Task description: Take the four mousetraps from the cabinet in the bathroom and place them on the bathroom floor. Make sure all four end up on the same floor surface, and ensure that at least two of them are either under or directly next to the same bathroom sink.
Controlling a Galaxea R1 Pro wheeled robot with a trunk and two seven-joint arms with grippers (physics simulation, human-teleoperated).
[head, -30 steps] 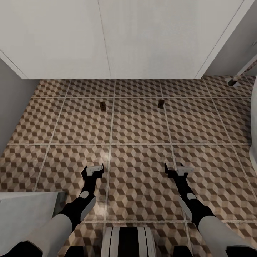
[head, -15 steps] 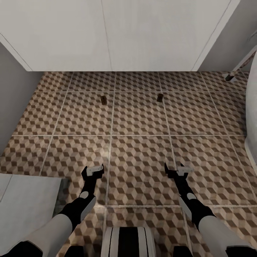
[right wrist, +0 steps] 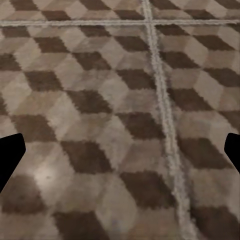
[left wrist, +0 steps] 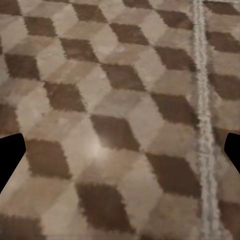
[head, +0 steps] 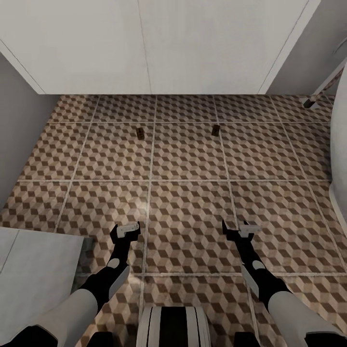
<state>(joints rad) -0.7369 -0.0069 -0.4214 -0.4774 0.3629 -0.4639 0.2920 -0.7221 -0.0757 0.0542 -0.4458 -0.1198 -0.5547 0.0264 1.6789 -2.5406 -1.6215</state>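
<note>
Cube-patterned bathroom floor [head: 188,159] in brown, beige and white runs under everything, crossed by pale grout lines. Along its far edge stands a big white block [head: 154,43] with a vertical seam down its face; whether this is the sink unit cannot be told from above.

Two mousetraps lie flat on the tiles just in front of that white block, well apart from each other: one mousetrap [head: 140,133] nearer its seam, a second mousetrap [head: 216,129] toward its right-hand corner. Both are small brown boards; their metal parts are too small to make out.

Well short of the traps, the left gripper [head: 126,230] hangs over the floor with its jaws spread wide and nothing between them. In the left wrist view only dark fingertips [left wrist: 10,157] show at the picture's edges, bare tile between. The right gripper [head: 239,229] is likewise spread wide and empty above the tiles, its fingertips [right wrist: 10,157] framing a grout crossing.

A pale flat surface [head: 33,274] sits beside the left arm, and a curved white body [head: 339,144] edges the floor past the right arm.
</note>
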